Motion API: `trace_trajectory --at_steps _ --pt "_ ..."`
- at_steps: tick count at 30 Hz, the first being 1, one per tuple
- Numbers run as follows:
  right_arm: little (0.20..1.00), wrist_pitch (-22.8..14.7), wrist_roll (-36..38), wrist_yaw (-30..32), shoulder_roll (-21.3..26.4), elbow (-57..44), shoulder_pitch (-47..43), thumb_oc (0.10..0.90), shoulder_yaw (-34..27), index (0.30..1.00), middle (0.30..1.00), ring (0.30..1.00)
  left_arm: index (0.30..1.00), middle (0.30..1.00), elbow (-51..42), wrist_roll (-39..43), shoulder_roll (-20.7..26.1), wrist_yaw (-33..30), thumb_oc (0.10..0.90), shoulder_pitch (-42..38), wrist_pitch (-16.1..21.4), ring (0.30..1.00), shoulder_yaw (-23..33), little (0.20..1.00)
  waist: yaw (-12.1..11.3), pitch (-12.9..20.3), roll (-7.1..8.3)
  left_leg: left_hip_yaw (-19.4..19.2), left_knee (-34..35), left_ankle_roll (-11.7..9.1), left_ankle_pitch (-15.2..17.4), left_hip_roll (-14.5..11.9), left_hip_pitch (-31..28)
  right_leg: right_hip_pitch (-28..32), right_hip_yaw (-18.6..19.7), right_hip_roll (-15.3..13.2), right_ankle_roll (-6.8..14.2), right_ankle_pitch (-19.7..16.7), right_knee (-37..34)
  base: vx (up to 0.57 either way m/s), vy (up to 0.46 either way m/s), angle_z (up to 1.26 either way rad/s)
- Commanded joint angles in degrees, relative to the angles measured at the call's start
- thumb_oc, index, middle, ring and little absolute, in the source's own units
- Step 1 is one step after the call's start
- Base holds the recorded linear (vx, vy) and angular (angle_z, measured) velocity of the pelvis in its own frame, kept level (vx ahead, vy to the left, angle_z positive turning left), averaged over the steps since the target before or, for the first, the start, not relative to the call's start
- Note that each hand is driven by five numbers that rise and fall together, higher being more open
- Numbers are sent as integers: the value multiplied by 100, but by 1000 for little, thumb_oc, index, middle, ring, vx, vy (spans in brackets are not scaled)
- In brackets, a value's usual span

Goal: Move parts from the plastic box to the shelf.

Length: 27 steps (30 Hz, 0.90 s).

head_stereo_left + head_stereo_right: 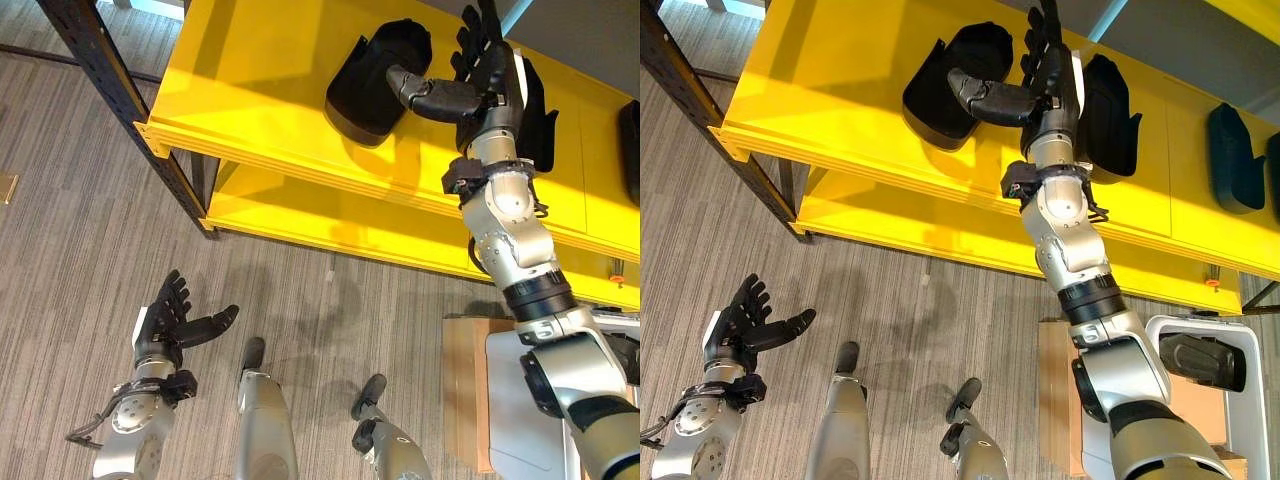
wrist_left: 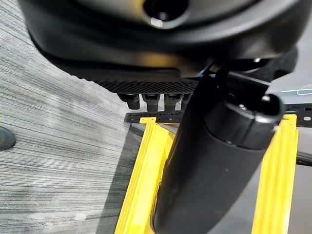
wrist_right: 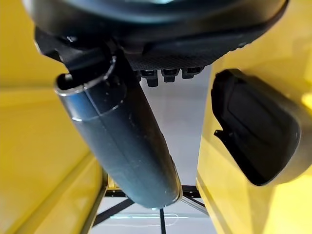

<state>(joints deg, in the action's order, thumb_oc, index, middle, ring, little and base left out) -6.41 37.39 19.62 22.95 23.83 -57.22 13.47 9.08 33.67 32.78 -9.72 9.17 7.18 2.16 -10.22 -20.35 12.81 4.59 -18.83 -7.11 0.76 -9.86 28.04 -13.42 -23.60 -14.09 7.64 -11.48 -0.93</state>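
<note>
Yellow shelf [image 1: 250, 70] boards fill the top of the left eye view, carried by a dark metal upright [image 1: 120, 90] at the shelf's left corner. A black part [image 1: 365, 85] lies on the upper board near its front edge, and the right robot hand [image 1: 490, 70] is raised over the board just beside it, fingers straight, thumb reaching toward the part, holding nothing. The left robot hand [image 1: 170, 320] hangs low over the grey carpet floor [image 1: 60, 250], fingers spread wide and empty.

In the right eye view a second black part [image 1: 1110, 115] lies behind the right wrist, a darker blue-black part [image 1: 1235, 160] sits further toward the shelf's right end, and the white plastic box [image 1: 1240, 340] at lower right holds another black part [image 1: 1205, 362].

The left wrist view shows yellow shelf rails past straight fingers.

The right wrist view shows a black part [image 3: 256, 126] on yellow board beside the extended thumb [image 3: 122, 141]. No readable writing appears anywhere.
</note>
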Motion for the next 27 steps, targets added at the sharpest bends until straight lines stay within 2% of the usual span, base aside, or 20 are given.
trace_trajectory --at_steps 1,13,17,27 --pt "1000 -770 171 211 215 7 -1062 900 -120 1000 1000 1000 1000 1000 -501 120 446 -39 900 156 401 1000 81 1000 -71 315 42 3 890 458 -350 181 -130 828 307 161 277 622 584 0 0 0" --pt "1000 -711 -365 675 191 673 -1568 900 -317 1000 1000 1000 1000 1000 -593 144 500 -115 900 10 539 1000 -29 1000 -265 187 -63 92 899 476 -390 333 96 796 191 121 326 502 441 1 14 3" --pt "1000 -687 -617 897 206 1076 -1657 900 -452 1000 1000 1000 1000 1000 -678 156 490 -150 900 -16 606 1000 -82 1000 -333 136 -146 139 906 487 -388 367 147 783 151 108 334 508 418 7 17 6" --pt "1000 -602 -1254 1188 195 970 -1603 900 -505 1000 1000 1000 1000 1000 -638 106 454 -248 900 -101 644 1000 -207 1000 -349 47 -222 112 840 502 -349 390 175 747 177 98 323 559 433 2 5 2"
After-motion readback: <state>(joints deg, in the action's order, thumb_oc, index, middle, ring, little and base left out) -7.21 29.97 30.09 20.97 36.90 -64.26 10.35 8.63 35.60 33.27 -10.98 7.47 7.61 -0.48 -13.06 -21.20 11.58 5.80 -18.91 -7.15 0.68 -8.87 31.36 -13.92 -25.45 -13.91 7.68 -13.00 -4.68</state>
